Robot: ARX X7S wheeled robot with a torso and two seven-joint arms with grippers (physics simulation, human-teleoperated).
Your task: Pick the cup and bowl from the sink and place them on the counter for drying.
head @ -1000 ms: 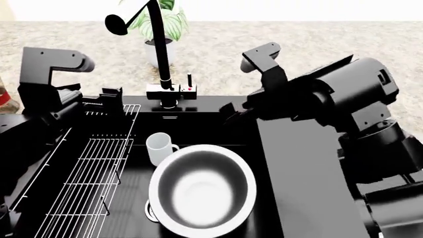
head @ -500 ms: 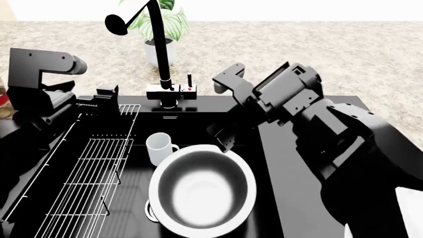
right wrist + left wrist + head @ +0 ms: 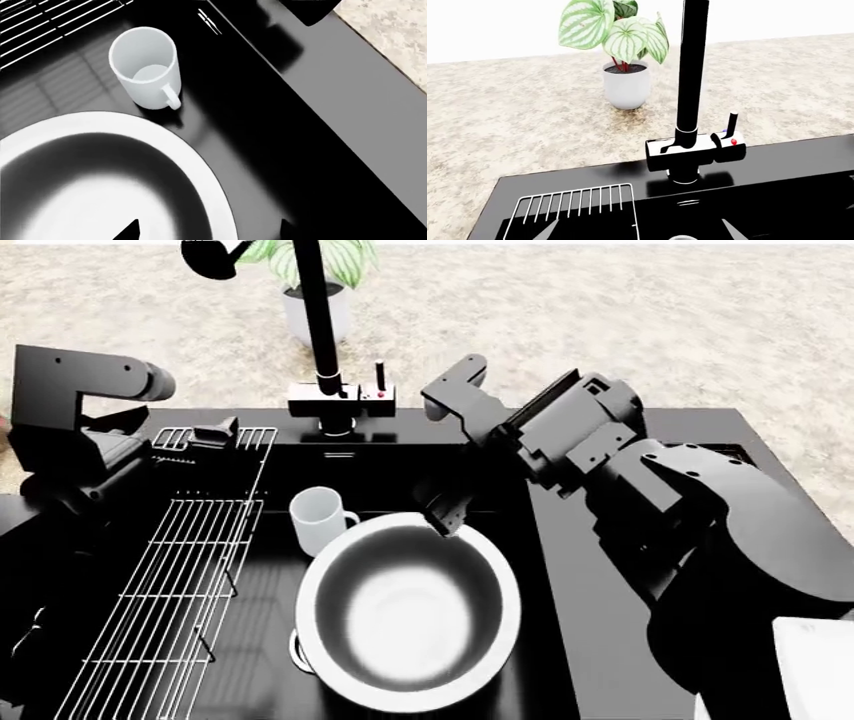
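We see our right gripper, fingers spread and empty, poised just over the bowl rim nearest the faucet, the cup just beside

Cup beside bowl in sink

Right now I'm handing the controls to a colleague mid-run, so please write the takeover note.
Right gripper: open, empty, hovering over the far rim of the large white bowl.
Left gripper: empty, above the white wire rack; open or shut unclear.
Bowl and small white handled mug both stand in the black sink basin, mug upright beside the bowl.
Done: nothing placed yet on the beige speckled stone counter.
Left: lift both out onto the counter.
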